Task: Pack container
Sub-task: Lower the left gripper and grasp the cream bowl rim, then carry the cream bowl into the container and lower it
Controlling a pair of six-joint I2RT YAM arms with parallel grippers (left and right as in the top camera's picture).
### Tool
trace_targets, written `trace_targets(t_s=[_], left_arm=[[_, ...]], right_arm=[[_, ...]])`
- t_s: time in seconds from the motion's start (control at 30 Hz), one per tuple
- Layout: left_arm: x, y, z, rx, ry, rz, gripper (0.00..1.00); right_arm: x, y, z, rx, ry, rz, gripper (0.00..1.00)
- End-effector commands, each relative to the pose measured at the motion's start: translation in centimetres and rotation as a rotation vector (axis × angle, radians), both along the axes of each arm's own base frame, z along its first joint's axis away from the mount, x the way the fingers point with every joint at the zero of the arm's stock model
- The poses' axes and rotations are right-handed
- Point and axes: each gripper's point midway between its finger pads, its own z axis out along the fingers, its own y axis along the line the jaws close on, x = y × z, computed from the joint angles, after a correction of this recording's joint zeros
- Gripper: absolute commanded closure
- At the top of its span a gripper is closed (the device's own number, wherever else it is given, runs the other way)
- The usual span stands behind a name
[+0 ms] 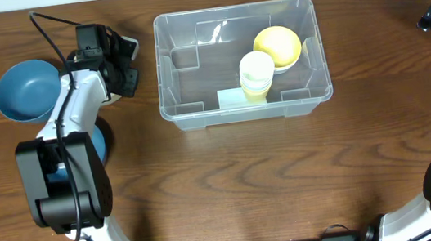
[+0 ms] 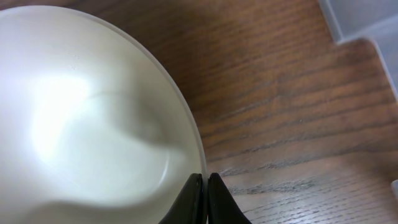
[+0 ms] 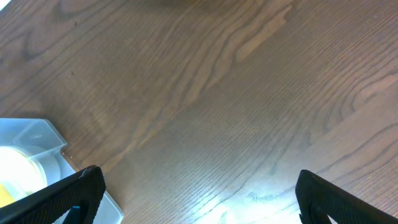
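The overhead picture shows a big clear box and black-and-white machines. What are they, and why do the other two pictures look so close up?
Those are two robot arms at a wooden table. One camera looks down from above; the other two ride on the arms' wrists, so they see up close. The clear container already holds a yellow bowl and stacked cups. A blue bowl waits on the table. The left end effector, its pinching hand, is shut on the rim of a white bowl. The right end effector is wide open and holds nothing.
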Motion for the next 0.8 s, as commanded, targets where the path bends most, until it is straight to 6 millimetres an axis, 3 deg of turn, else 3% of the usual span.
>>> trace_targets(t_s=[0.0,0.2,0.43,0.6,0.77], left_arm=[[1.6,0.2,6.4,-0.028,-0.147,0.066,0.94],[0.5,0.1,13.3,-0.032,-0.286,0.065,0.94],[-1.7,-1.0,20.1,-0.038,-0.425,0.038,0.94],[-3.6,-4.8,23.9,-0.062,-0.511,-0.050,0.94],[-5.2,-10.2,25.3,-0.098,-0.541,-0.180,0.94]], right_arm=[[0.0,-0.3,0.5,-0.012,-0.009,-0.004,0.01],[0.0,-0.3,0.5,-0.012,-0.009,-0.004,0.01],[0.0,-0.3,0.5,-0.012,-0.009,-0.004,0.01],[0.0,-0.3,0.5,-0.012,-0.009,-0.004,0.01],[0.0,-0.3,0.5,-0.012,-0.009,-0.004,0.01]])
